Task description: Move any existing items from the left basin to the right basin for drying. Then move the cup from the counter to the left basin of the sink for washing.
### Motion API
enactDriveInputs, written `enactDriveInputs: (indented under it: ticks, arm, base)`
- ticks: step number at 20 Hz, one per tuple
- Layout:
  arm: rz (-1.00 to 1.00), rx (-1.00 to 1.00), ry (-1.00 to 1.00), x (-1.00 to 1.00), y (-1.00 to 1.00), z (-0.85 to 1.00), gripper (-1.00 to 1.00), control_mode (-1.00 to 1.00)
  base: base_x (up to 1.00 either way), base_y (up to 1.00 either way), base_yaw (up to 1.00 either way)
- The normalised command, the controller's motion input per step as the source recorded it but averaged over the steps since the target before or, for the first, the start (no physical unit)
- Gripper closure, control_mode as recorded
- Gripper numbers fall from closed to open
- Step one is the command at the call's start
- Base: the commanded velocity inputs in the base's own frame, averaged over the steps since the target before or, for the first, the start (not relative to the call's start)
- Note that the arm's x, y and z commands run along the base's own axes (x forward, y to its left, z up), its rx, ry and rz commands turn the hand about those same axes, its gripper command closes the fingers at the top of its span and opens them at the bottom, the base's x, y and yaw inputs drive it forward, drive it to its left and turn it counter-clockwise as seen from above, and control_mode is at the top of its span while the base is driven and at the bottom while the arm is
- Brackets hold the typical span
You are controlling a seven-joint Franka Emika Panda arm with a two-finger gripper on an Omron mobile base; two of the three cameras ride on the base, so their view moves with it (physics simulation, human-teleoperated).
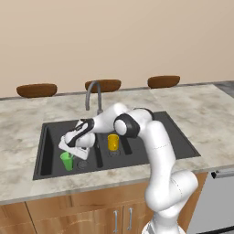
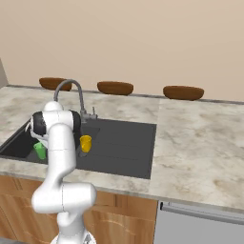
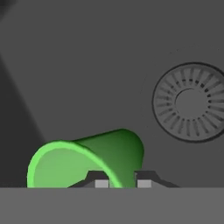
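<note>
Marbled counter (image 1: 27, 123) ran around the dark sink (image 1: 180, 137). Pincer (image 3: 119, 180) hung low inside the basin (image 3: 87, 65), its tips set narrowly on either side of the rim of the green cup (image 3: 87, 159). Whether they gripped it, cannot tell. Round drain (image 3: 192, 103) lay just beyond the cup. Yellow-orange cup (image 1: 113, 141) stood off to the pincer's side, across the divider (image 1: 98, 153).

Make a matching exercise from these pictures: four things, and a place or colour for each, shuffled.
Things:
1. green cup
2. yellow cup
3. faucet
4. chair backs

Descriptions:
A. brown, along the counter's far edge
B. grey, curved, behind the sink
C. at the gripper, near a round drain
D. alone in the other basin, past the divider

Pairs: 1-C, 2-D, 3-B, 4-A
</note>
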Motion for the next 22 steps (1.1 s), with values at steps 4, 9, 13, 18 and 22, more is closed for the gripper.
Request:
enactDriveInputs:
  ticks: [4,9,13,18,22]
  arm:
    - [0.0,0.0,-0.02,0.01,-0.03,-0.07,-1.0,-1.0]
    - [0.0,0.0,-0.03,-0.06,-0.09,0.2,-1.0,-1.0]
    - [0.0,0.03,0.0,-0.09,-0.17,0.49,-1.0,-1.0]
    - [0.0,0.01,-0.04,-0.21,-0.16,0.69,-1.0,-1.0]
    - [-0.02,0.0,-0.02,-0.52,-0.03,0.84,-1.0,-1.0]
  base:
    - [0.0,0.0,0.0]
    - [0.0,0.0,0.0]
    - [0.0,0.0,0.0]
    - [0.0,0.0,0.0]
    - [0.0,0.0,0.0]
